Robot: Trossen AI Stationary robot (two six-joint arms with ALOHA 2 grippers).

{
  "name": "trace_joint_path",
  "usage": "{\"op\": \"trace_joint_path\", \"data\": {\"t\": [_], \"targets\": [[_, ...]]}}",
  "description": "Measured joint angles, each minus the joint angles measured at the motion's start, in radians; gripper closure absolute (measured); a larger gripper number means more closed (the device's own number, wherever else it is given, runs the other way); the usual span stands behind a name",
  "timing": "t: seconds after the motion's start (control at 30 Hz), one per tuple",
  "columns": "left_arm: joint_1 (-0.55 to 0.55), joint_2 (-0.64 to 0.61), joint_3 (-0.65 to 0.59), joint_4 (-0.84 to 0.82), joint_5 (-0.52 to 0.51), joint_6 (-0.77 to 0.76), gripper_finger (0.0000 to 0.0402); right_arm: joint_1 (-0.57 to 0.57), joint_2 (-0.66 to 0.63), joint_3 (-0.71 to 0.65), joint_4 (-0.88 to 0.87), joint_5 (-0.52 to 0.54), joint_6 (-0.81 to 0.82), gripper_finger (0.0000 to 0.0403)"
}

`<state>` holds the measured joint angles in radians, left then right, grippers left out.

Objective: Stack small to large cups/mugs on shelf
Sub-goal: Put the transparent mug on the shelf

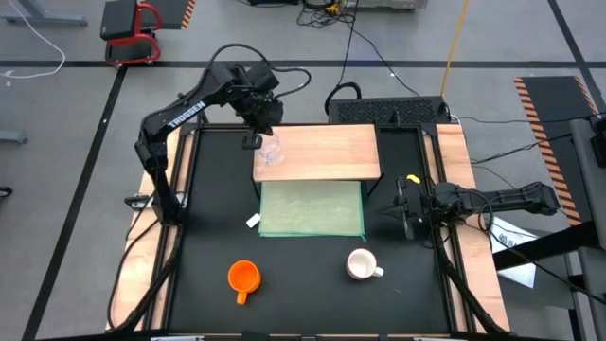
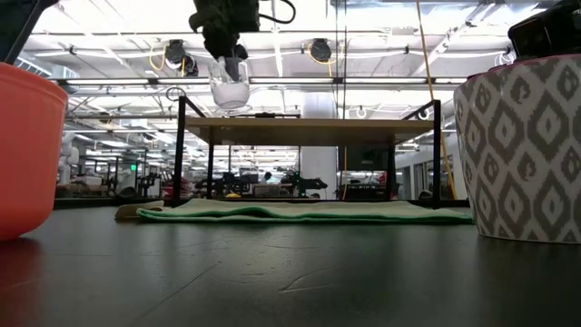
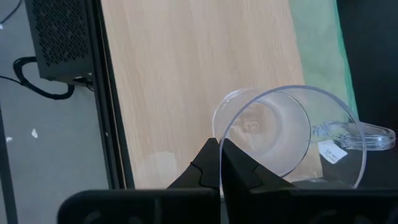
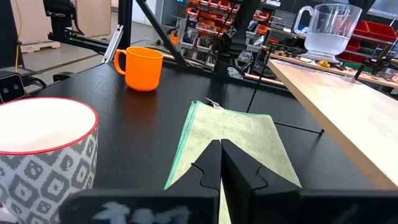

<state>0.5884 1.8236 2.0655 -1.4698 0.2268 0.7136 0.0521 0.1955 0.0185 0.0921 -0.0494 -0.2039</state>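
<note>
The left gripper (image 3: 219, 163), fingers pinched on the rim of the clear transparent handled cup (image 1: 272, 152), holds it upright just above the pale-wood rectangular shelf (image 1: 327, 152) near its left edge, while the right gripper (image 4: 220, 163) waits closed at the tabletop's right edge

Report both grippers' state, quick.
Left gripper: shut on the clear cup, above the shelf.
Right gripper: shut, holding nothing.

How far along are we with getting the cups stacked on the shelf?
Early on. Nothing is set down on the shelf yet. In hand: the left gripper is shut on the rim of the clear cup, held above the shelf's left end. Left to do: the orange mug and the white mug stand on the table near its front edge. The right gripper waits shut beside the green mat.
</note>
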Motion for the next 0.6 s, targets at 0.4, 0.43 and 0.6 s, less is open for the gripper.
{"op": "trace_joint_path", "data": {"t": [0.4, 0.43, 0.6], "targets": [[-0.037, -0.001, 0.000, -0.008, 0.000, -0.014, 0.0401, 0.000, 0.000, 0.000, -0.007, 0.000, 0.000, 0.0403], [-0.040, -0.002, 0.000, -0.009, 0.000, -0.016, 0.0401, 0.000, 0.000, 0.000, -0.007, 0.000, 0.000, 0.0403], [-0.041, -0.002, 0.000, -0.020, 0.000, -0.032, 0.0401, 0.000, 0.000, 0.000, -0.007, 0.000, 0.000, 0.0403]]}}
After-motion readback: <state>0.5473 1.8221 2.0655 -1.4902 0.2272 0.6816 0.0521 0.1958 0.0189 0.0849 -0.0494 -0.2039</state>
